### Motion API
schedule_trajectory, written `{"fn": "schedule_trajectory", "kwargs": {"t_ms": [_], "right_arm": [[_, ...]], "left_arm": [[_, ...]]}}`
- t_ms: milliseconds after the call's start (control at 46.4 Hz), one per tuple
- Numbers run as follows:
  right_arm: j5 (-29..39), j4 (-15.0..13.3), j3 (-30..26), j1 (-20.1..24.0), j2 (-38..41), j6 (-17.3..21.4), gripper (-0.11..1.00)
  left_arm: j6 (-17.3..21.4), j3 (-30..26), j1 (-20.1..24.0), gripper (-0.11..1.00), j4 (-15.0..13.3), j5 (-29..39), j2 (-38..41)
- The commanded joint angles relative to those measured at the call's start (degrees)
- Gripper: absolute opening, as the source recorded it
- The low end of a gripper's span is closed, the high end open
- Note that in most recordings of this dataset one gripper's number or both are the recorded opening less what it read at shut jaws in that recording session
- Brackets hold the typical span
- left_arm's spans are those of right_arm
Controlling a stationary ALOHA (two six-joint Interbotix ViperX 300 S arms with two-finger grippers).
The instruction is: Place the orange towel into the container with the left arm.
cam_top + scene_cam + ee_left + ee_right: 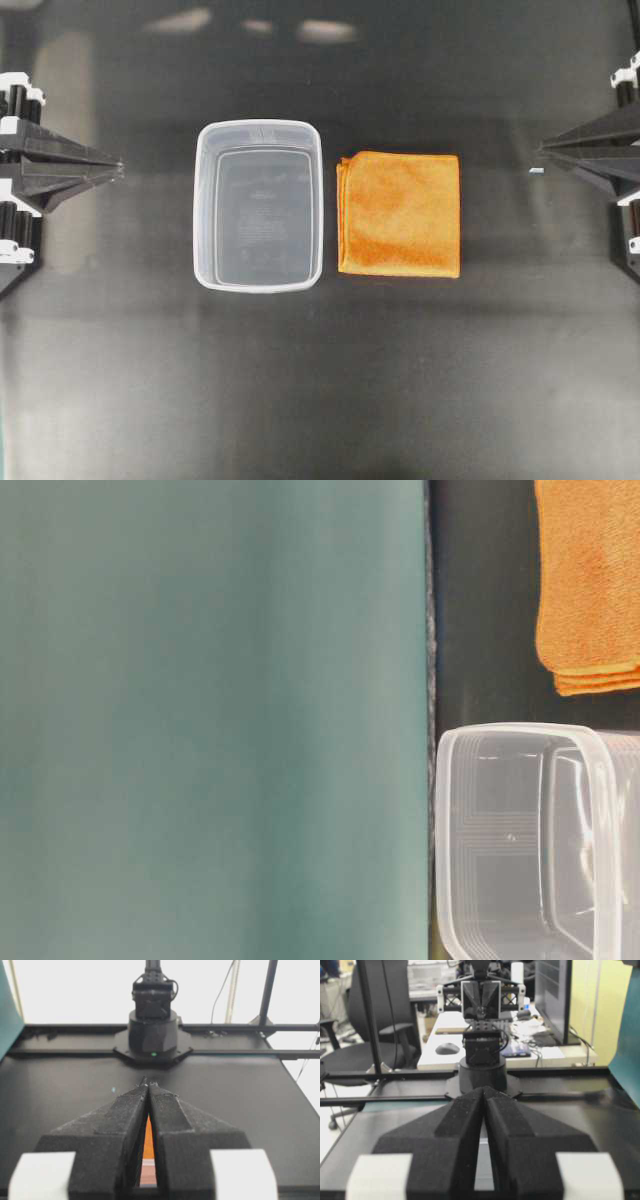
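Note:
The orange towel point(400, 213) lies folded flat on the black table, right of centre. The clear container point(205, 200) stands empty just to its left, a small gap between them. Both show in the table-level view, the towel point(590, 580) above the container point(520, 830). My left gripper point(120, 167) is shut and empty at the left edge, pointing at the container. In the left wrist view point(148, 1083) a sliver of the towel point(148, 1135) shows through the slit behind its tips. My right gripper point(540, 150) is shut and empty at the right edge, also seen in the right wrist view point(484, 1089).
A teal wall point(200, 720) fills the left of the table-level view. A small pale speck point(536, 172) lies on the table near the right gripper. Each wrist view shows the opposite arm's base point(152, 1025) point(481, 1065) at the table's far side.

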Motion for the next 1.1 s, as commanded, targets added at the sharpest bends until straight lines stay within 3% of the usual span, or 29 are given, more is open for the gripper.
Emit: {"fn": "schedule_trajectory", "kwargs": {"t_ms": [0,86,302,561,669,863,949,1078], "right_arm": [[-0.62,0.18,-1.05,0.35,0.35,0.44,0.01],[-0.79,0.53,-0.97,0.35,0.09,0.44,0.00],[0.09,1.23,-0.79,0.00,0.18,1.14,0.00],[0.97,1.23,-0.79,-1.41,-0.62,1.58,0.03],[2.37,1.23,-0.53,-1.85,-1.67,1.58,0.16],[6.42,1.23,-0.35,-1.76,-4.83,1.93,0.64],[7.65,1.23,-0.44,-1.41,-6.77,2.02,0.80],[9.40,1.23,-0.62,-1.41,-9.40,2.11,0.78]], "left_arm": [[-0.26,-3.69,0.88,0.06,2.29,2.72,0.44],[0.09,-7.29,1.41,0.00,2.29,8.17,1.23],[0.97,-16.87,2.02,0.00,2.37,23.20,6.94],[0.97,-26.63,2.55,0.00,2.37,30.23,18.11],[1.05,-29.79,2.99,0.00,2.37,31.82,22.06],[1.14,-36.47,3.25,0.05,2.46,36.74,30.41],[1.14,-41.04,3.34,0.19,2.37,41.31,35.16],[1.41,-50.10,3.34,0.51,2.46,50.19,43.68]]}}
